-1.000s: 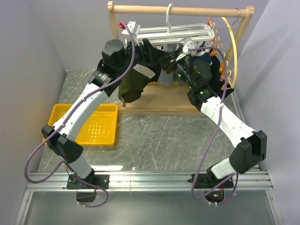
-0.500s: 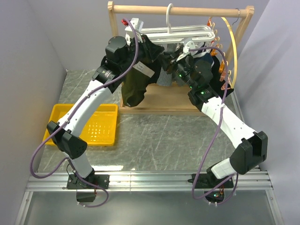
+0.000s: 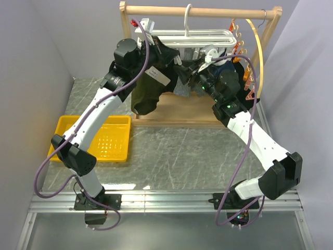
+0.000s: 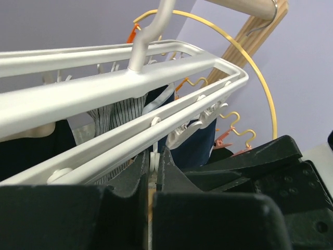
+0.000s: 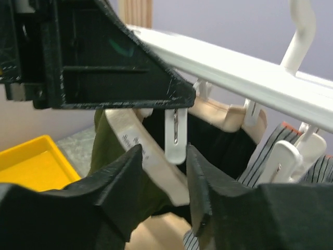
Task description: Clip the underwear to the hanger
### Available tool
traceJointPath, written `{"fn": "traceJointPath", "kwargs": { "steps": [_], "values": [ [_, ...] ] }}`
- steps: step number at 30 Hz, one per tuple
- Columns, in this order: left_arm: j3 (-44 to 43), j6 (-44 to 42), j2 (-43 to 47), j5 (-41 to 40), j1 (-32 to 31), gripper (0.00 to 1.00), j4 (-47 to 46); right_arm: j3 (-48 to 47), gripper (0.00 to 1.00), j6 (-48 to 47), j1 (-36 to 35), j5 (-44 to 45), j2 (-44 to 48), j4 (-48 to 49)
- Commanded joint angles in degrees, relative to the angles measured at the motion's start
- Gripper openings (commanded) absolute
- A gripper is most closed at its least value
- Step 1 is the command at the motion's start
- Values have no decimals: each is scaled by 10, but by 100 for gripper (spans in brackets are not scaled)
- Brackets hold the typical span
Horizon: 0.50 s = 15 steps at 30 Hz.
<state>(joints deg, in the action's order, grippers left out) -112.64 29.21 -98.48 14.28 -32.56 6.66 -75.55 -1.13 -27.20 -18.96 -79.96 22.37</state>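
Note:
The white grid hanger [image 3: 187, 37] hangs from the wooden rail. The olive underwear [image 3: 145, 96] droops below its left end, beige waistband [image 5: 156, 169] slanting up toward the clips. My left gripper [image 3: 149, 48] is up near the hanger's middle. In the left wrist view it [image 4: 152, 156] is shut on the tab of a white clip [image 4: 154, 162] under the hanger bar [image 4: 104, 88]. My right gripper [image 5: 164, 151] is open, its fingers on either side of the same white clip [image 5: 176, 138], apart from it, with the waistband just behind.
A wooden hoop [image 3: 258, 52] with orange clips [image 3: 248, 83] hangs at the right of the wooden rack [image 3: 197, 10]. Striped [image 5: 307, 172], black [image 5: 218, 140] and navy [image 4: 192, 151] garments hang from the hanger. A yellow tray [image 3: 104, 138] lies on the table at the left.
My left gripper has shut on a clip near the hanger's middle. My right gripper has opened and shifted slightly right; the underwear's waistband stays up near the clips.

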Motion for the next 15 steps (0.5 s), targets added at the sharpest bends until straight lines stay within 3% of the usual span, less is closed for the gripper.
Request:
{"fn": "traceJointPath", "kwargs": {
  "steps": [1,8,15],
  "values": [
    [5,2,11,13,4,0,-22,-1,48,3,7,-20,25,-18],
    [12,19,15,40,13,0,-30,91,51,67,36,-113,65,-46],
    [17,31,21,74,21,0,-38,156,53,137,41,-231,35,5]
  ]
}}
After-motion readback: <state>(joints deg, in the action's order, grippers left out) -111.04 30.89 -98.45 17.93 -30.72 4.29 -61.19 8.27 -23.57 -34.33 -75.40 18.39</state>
